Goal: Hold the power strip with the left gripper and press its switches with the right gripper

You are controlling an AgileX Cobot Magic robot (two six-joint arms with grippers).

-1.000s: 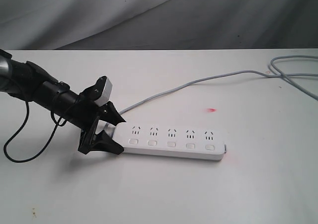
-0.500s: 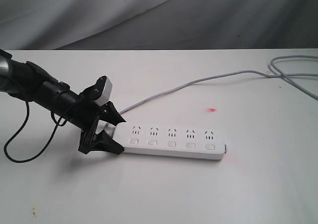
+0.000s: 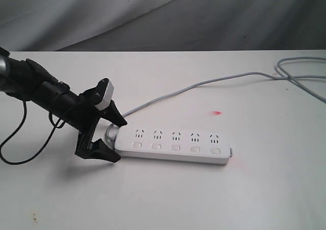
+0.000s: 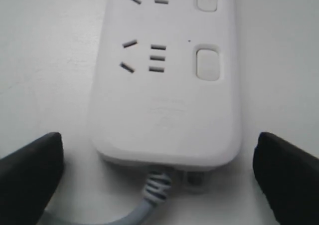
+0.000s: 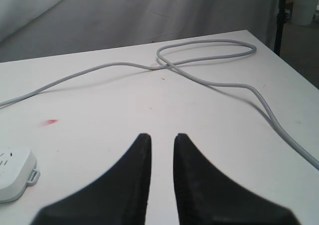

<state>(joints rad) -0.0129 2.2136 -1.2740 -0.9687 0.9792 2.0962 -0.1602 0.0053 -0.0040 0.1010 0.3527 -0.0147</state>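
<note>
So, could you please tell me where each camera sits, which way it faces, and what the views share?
Exterior view: off the arms, looking down across the table to a grey backdrop; shows the left arm, its left gripper open around the power strip at the cord end.
Left wrist view: on the left wrist, looking along the strip from that end; both fingertips flank it, apart.
Right wrist view: on the right wrist, low, facing the looped cord; right gripper narrowly parted, empty.
Shared: all three show the strip.
</note>
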